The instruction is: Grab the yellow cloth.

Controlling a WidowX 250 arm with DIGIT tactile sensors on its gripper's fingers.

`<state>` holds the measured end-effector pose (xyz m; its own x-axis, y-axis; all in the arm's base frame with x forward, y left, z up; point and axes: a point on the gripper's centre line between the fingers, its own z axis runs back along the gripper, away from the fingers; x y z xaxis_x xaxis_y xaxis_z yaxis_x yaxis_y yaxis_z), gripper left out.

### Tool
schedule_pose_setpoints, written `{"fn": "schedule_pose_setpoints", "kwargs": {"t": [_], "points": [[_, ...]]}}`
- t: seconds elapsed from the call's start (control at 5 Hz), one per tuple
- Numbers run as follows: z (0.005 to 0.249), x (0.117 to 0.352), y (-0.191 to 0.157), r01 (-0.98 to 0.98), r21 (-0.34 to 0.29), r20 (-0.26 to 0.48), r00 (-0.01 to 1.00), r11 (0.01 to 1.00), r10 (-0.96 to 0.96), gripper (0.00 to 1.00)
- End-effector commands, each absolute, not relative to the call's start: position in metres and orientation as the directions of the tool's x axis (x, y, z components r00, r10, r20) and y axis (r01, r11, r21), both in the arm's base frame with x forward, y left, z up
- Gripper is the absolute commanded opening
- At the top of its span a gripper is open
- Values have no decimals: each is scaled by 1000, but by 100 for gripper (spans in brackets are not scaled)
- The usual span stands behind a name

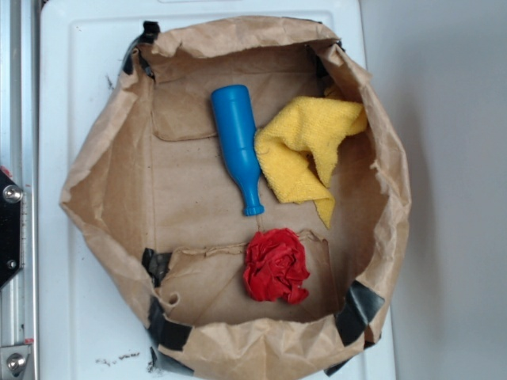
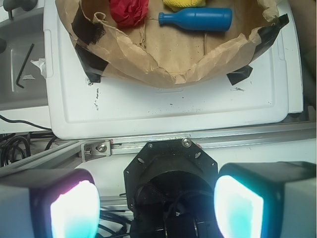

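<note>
I see a white tray (image 1: 63, 95) carrying a brown paper basin (image 1: 111, 182) with black tape at its corners. Inside it, the yellow cloth (image 1: 305, 150) lies crumpled against the right wall, touching the blue plastic bottle (image 1: 239, 142) beside it. The red fabric wad (image 1: 275, 266) sits just below the bottle's neck. My gripper (image 2: 156, 206) hangs outside the basin, pads spread wide, holding nothing.
</note>
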<state>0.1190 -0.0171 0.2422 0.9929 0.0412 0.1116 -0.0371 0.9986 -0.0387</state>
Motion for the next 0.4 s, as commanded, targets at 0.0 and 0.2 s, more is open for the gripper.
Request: {"fn": "schedule_pose_setpoints", "kwargs": {"t": [0.0, 0.2], "points": [[242, 119, -17, -37, -39, 112, 993, 999, 41, 100], [228, 166, -18, -8, 10, 160, 987, 1000, 6, 100]]}}
